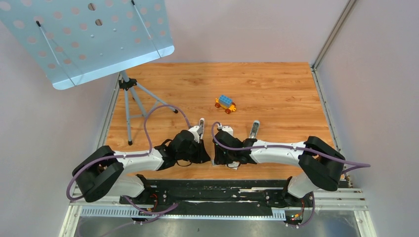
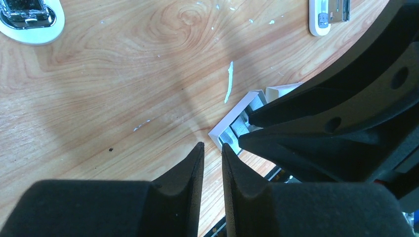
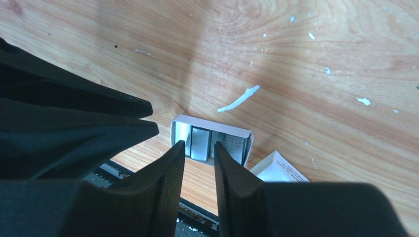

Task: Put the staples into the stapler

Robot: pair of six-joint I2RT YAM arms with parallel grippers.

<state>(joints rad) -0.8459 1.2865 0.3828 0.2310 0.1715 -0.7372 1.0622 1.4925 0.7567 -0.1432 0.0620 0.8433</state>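
Grey staple strips (image 3: 200,143) lie in a small open white tray (image 3: 212,122) on the wooden table; they also show in the left wrist view (image 2: 240,126). My right gripper (image 3: 199,144) hangs just over the tray's near edge, jaws narrowly apart and empty. My left gripper (image 2: 212,146) points at the tray from the left, jaws narrowly apart and empty. In the top view both grippers (image 1: 206,157) (image 1: 218,157) meet tip to tip and hide the tray. Two white-and-metal staplers lie farther out (image 1: 201,123) (image 1: 254,129), also in the left wrist view (image 2: 29,17) (image 2: 326,15).
The white printed cardboard box (image 3: 276,170) lies right beside the tray. A toy brick car (image 1: 226,103) stands mid-table. A music stand (image 1: 86,39) on a tripod (image 1: 131,98) is at the far left. The table's near edge and black rail (image 1: 212,190) are just in front of the tray.
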